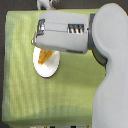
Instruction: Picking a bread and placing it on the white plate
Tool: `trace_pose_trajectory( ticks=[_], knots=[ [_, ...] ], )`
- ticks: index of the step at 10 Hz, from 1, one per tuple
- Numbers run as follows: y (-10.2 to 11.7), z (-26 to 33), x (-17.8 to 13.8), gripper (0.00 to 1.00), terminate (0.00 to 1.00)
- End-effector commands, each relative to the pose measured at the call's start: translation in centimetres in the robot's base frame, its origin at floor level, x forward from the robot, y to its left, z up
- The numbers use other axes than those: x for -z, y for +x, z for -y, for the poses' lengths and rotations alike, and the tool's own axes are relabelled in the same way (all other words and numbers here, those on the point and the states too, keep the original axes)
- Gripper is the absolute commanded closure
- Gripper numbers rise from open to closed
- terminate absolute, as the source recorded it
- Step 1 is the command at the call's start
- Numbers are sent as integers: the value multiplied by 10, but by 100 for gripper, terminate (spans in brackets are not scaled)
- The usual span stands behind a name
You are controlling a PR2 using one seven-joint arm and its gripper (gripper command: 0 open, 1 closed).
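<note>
One lumpy golden bread (45,55) — lying on the white plate (48,70).

The arm (70,32) overhangs the white plate (47,67); surrounding green table (20,75) lies open.

No legible text, label, brand, number or sign anywhere.
</note>
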Motion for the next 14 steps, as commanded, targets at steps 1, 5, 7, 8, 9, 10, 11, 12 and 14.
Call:
trace_pose_trajectory(
  ticks=[1,5,7,8,9,10,11,12,14],
  knots=[
    [26,28,-85,0,0],
    [31,61,-118,0,0],
    [24,95,-119,0,0],
    [16,131,-115,0,0],
    [9,145,-111,0,0],
    [-5,172,-104,0,0],
    [-14,199,-99,0,0],
    [-20,237,-95,0,0],
    [-20,278,-91,0,0]
  ],
)
